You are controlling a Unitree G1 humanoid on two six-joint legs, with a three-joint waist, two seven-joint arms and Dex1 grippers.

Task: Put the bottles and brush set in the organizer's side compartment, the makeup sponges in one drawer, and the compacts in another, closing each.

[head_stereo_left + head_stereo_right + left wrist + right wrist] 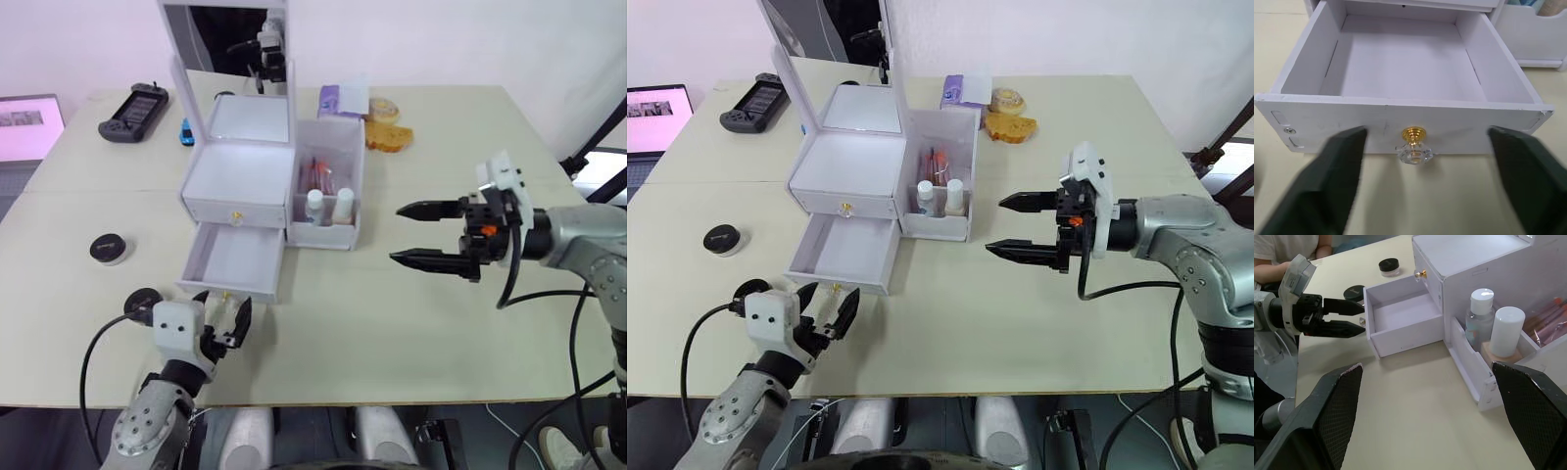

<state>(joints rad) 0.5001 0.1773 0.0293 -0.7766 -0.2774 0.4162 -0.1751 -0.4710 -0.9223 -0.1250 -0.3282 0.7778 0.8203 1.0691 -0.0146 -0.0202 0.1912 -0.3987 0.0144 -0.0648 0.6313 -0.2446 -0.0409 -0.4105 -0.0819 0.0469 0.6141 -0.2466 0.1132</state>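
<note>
Left gripper [227,321] spread wide, empty, just before the lower drawer's [1400,73] faceted gold knob [1414,144]. One compact [143,301] beside it sits half hidden. Right gripper [1019,227] spread, empty.

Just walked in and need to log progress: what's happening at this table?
A two-armed robot is sorting cosmetics into a white organizer. The bottles and brush set already stand in the side compartment. The lower drawer is pulled out and empty; the left gripper is open right at its gold knob. The two compacts lie on the table left of the organizer. The right gripper hovers open and empty to the organizer's right.
</note>
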